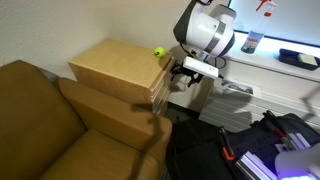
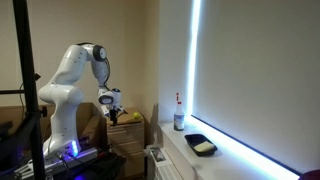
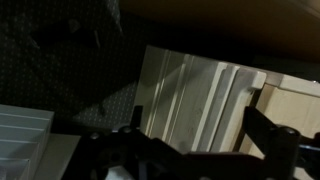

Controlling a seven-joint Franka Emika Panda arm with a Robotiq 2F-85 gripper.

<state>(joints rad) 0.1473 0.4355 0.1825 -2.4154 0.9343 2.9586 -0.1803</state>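
The hand point(image 1: 183, 74) was open. Its two fingers stood wide apart and nothing was between them. In an exterior view it hung in the air just off the right side of the wooden table point(image 1: 110, 65), close to the top edge but not touching it.

One small yellow-green ball point(image 1: 158, 51) sat on the table top. It was at the far right corner, very near the edge. The ball and the hand were near each other, with a little open air between them. The ball was a bit higher than the fingers.

The table top was wide and flat, with straight edges all around. One brown couch point(image 1: 40, 110) pushed up against the table's near left side, so that side was shut in. The right side, where the hand hung, faced a narrow gap.

Past that gap, one long white ledge point(image 1: 262, 68) ran along the wall to the right. One bottle point(image 1: 252, 42) stood on it, and one black tray point(image 1: 298, 58) lay farther right, well apart from the hand. Above the hand, the one white arm point(image 1: 205, 28) bent over the gap.

The wrist view was dark. The two fingers point(image 3: 265, 135) showed at the bottom, spread apart. Behind them were pale panels with up-and-down lines, and some wood showed at the right. The ball could not be seen there.
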